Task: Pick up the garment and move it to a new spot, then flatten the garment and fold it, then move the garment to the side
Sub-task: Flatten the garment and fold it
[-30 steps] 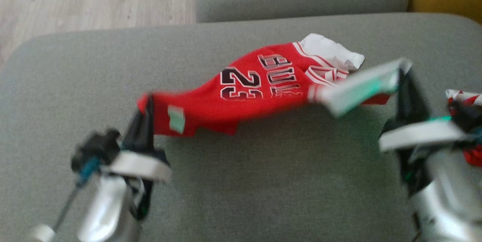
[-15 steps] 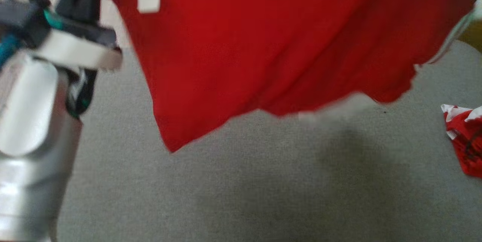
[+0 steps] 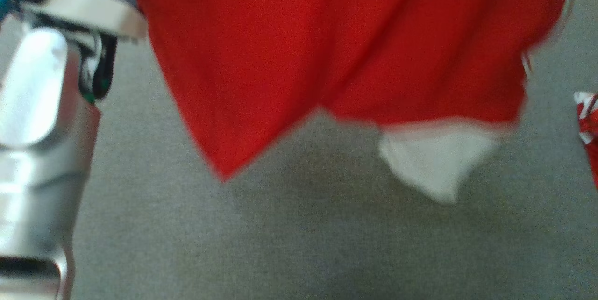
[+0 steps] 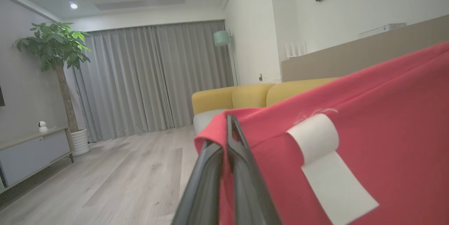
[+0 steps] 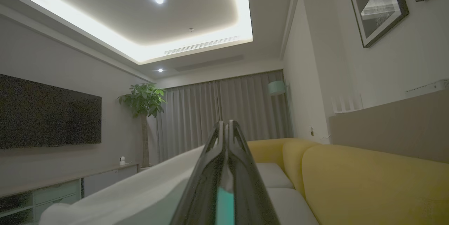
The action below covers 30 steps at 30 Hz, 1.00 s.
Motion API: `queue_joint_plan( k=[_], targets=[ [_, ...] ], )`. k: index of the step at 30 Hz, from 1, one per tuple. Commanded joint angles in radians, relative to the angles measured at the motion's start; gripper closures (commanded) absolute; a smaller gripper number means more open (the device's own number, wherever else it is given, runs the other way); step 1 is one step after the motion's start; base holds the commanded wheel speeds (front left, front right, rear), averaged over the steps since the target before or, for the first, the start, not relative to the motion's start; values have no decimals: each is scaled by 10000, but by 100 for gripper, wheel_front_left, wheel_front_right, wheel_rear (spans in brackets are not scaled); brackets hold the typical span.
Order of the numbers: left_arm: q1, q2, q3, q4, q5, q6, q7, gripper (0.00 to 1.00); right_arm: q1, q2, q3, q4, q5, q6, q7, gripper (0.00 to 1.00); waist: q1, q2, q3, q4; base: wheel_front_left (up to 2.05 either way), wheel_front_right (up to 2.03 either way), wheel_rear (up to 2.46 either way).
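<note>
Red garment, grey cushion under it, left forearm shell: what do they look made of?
Red garment: thin, soft knit, matte, likely synthetic; it hangs in loose folds. Grey cushion: woven upholstery cloth, matte, with a fine speckled weave. Left forearm shell: smooth silvery plastic or painted metal, glossy; bright highlights, cannot tell which.

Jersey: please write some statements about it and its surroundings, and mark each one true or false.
1. The jersey lies flat on the cushion. False: it hangs in the air above the cushion.
2. The left gripper is shut on the jersey's edge. True.
3. A white label sits on the red cloth beside that gripper. True.
4. The sofa by the wall is blue. False: it is yellow.
</note>
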Motion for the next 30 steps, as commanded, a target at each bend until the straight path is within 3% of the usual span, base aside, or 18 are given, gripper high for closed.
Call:
queue_joint_plan(
  k=[1, 6, 10, 19, 30],
  targets=[
    [-1243, 316, 417, -69, 254, 220, -572, 100, -1222, 63, -148, 33, -185, -7, -394, 100, -3, 0, 877, -188, 0, 0, 0],
    [-2316, 70, 563, 664, 460, 386, -1589, 100, -2299, 58, -269, 850, -462, -7, -879, 100, -3, 0, 1178, -344, 0, 0, 0],
    [-1917, -132, 557, 1398, 372, 249, -1784, 100, -1652, 99, -26, 1165, -84, -7, -984, 100, -3, 0, 1047, -523, 0, 0, 0],
    [2165, -1092, 1692, 2005, -425, 117, -1848, 100, 3344, 100, 1016, 548, 1854, -7, -1027, 100, -3, 0, 753, -919, 0, 0, 0],
    [6198, -2360, 3121, 1820, -301, -331, -1850, 100, 7994, 429, 1853, 70, 3579, -7, -1031, 100, -3, 0, -103, -1151, 0, 0, 0]
  ],
)
